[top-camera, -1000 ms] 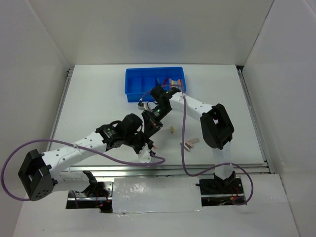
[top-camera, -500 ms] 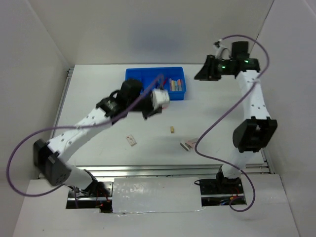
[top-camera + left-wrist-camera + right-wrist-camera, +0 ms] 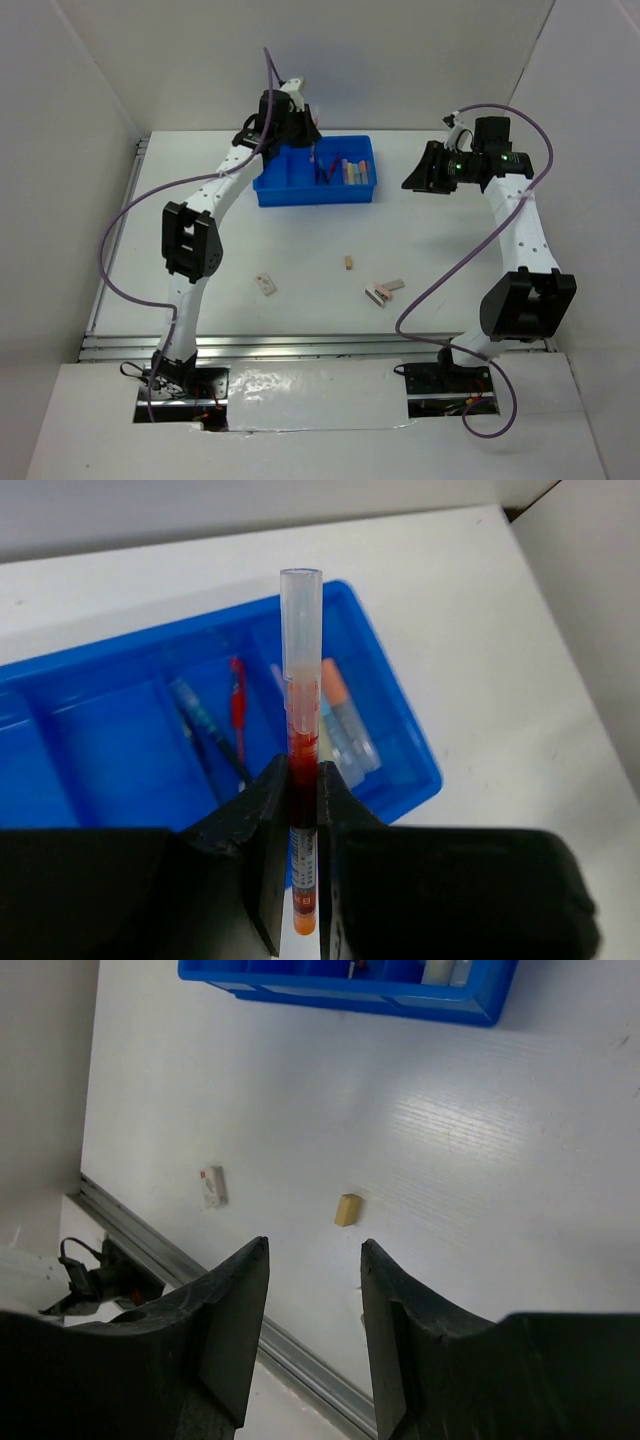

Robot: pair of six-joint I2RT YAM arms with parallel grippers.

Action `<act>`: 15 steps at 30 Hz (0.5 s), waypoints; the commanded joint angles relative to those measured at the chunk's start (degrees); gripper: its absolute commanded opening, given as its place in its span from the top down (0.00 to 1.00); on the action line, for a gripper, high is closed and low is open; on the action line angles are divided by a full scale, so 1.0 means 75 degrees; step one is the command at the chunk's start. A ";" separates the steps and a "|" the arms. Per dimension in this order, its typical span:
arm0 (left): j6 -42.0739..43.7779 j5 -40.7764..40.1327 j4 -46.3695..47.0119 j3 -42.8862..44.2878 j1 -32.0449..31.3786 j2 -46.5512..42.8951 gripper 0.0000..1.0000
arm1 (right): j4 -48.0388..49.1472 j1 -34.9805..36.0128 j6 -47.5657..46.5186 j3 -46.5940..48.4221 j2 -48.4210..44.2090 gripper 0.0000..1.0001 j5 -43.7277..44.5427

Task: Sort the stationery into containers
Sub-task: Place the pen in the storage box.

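My left gripper (image 3: 303,770) is shut on a red pen (image 3: 302,680) with a clear cap, which stands upright between the jaws. From above, the left gripper (image 3: 305,135) hangs over the back of the blue tray (image 3: 268,190). Through the left wrist camera I see the tray (image 3: 420,770) below, its middle section holding a red pen (image 3: 238,705) and a dark pen (image 3: 200,720), and stubby markers (image 3: 345,720) in the right section. My right gripper (image 3: 412,181) is open and empty, raised to the right of the tray. Between the right gripper's (image 3: 315,1245) jaws only table shows.
On the table lie a tan piece (image 3: 348,262), a white eraser (image 3: 265,283) at the left and a small pinkish stapler and a pinkish eraser at the right. The right wrist view shows the tan piece (image 3: 348,1209), the white eraser (image 3: 212,1186) and the tray's front wall (image 3: 400,1005). White walls stand round the table.
My left arm has swung from the table's near middle up over the back of the tray. The right arm has left the middle of the table, lifted to the right, and its jaws have opened.
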 commanded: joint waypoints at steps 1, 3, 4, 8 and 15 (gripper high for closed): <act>-0.0628 -0.0411 0.1971 0.0128 -0.0281 0.0135 1.00 | 0.0383 -0.0017 0.0040 -0.0014 -0.0434 0.51 0.0187; -0.0698 -0.0341 0.2079 0.0152 -0.0304 0.0486 1.00 | 0.0383 -0.0016 0.0075 -0.0061 -0.0458 0.51 0.0210; -0.0698 -0.0376 0.2323 0.0140 -0.0316 0.0592 1.00 | 0.0406 0.0007 0.0075 -0.0073 -0.0435 0.51 0.0199; -0.0535 -0.0598 0.2593 -0.0187 -0.0468 0.0944 1.00 | 0.0407 0.0065 0.0111 -0.0155 -0.0388 0.52 0.0234; -0.0230 -0.1173 0.2958 -0.0891 -0.0492 0.1202 1.00 | 0.0453 0.0077 0.0099 -0.0378 -0.0552 0.52 0.0199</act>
